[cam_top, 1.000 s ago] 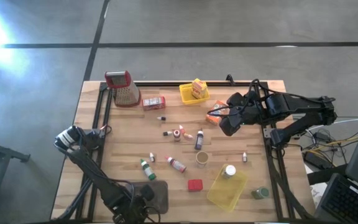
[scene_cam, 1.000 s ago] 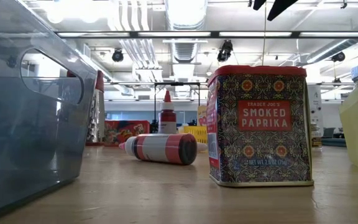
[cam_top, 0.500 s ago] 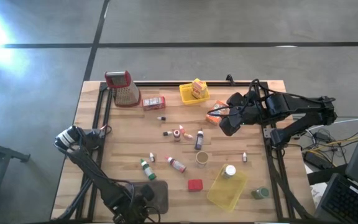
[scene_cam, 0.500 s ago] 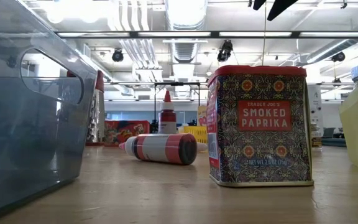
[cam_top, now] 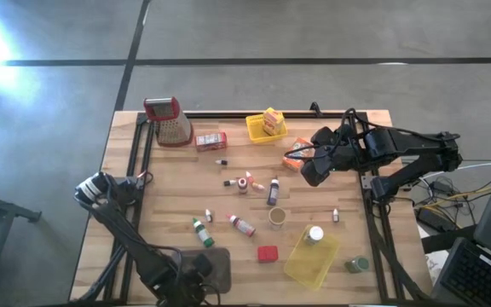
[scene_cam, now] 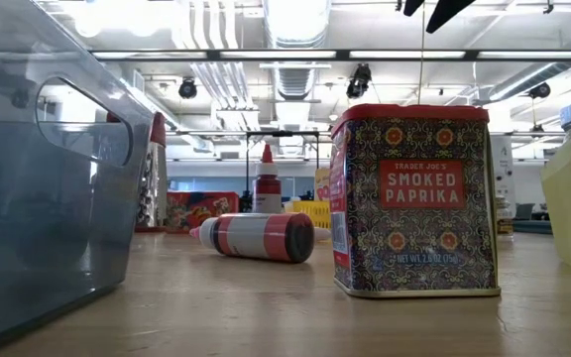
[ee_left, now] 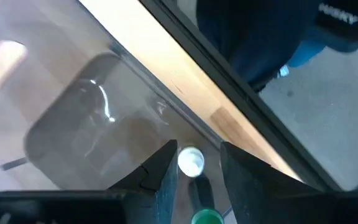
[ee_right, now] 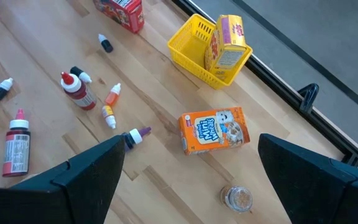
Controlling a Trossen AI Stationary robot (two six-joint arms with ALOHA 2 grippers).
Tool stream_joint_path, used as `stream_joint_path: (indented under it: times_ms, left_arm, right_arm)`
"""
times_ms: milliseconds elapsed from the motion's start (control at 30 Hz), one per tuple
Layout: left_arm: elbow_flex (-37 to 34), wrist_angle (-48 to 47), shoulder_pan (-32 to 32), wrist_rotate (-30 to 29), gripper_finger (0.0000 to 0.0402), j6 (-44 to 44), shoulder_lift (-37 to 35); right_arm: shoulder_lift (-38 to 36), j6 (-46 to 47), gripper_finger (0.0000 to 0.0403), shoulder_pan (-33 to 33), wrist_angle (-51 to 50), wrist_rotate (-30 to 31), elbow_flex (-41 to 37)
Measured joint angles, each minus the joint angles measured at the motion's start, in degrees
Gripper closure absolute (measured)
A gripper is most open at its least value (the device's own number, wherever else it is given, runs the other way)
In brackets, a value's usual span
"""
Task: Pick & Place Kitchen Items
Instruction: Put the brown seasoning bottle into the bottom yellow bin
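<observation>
Kitchen items (cam_top: 247,203) are scattered across the table (cam_top: 169,183) centre; the right gripper (cam_top: 307,166) is held above the orange box (ee_right: 214,130) (jaws spread, empty); the left gripper (ee_left: 196,165) is parked at the near-left grey tray (cam_top: 220,263), jaws part open.

A metal grater with a red top (cam_top: 170,121) stood at the tabletop's (cam_top: 177,196) far left corner, a small yellow basket (cam_top: 260,130) sat further right, and a grey tray (cam_top: 216,266) sat near the front edge.

Overhead camera is looking down at an angle on my table (cam_top: 331,200). Low camera is sitting at tabletop level, close in front of the paprika tin (scene_cam: 412,198). My right wrist camera is sharing the overhead's yellow basket (ee_right: 199,59).
</observation>
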Motion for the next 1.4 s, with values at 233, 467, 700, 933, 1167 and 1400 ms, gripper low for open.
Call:
stream_joint_path:
  times_ms: [233, 467, 700, 933, 1167, 1400]
  left_arm:
    - [5.9, -6.3, 0.8, -12.4, 0.0276, -5.5, -0.2]
    - [9.1, -6.8, 4.3, -29.2, 0.0284, -13.7, -0.2]
    - [9.5, -7.0, 10.4, -37.8, 0.031, -10.2, -3.4]
    - [7.2, -2.1, 18.5, -41.3, 0.0324, -3.4, -11.6]
    - [-2.8, 13.7, 32.7, -31.9, 0.0324, 2.5, -22.0]
    - [-10.8, 21.7, 47.4, -27.5, 0.0322, -1.1, -30.0]
  right_arm:
    - [0.0, 0.0, 0.0039, 0.0, 0.1, 0.0, 0.0]
    - [0.0, 0.0, 0.0039, 0.0, 0.1, 0.0, 0.0]
    - [0.0, 0.0, 0.0039, 0.0, 0.1, 0.0, 0.0]
    - [0.0, 0.0, 0.0039, 0.0, 0.1, 0.0, 0.0]
    - [0.0, 0.0, 0.0039, 0.0, 0.1, 0.0, 0.0]
    - [0.0, 0.0, 0.0039, 0.0, 0.2, 0.0, 0.0]
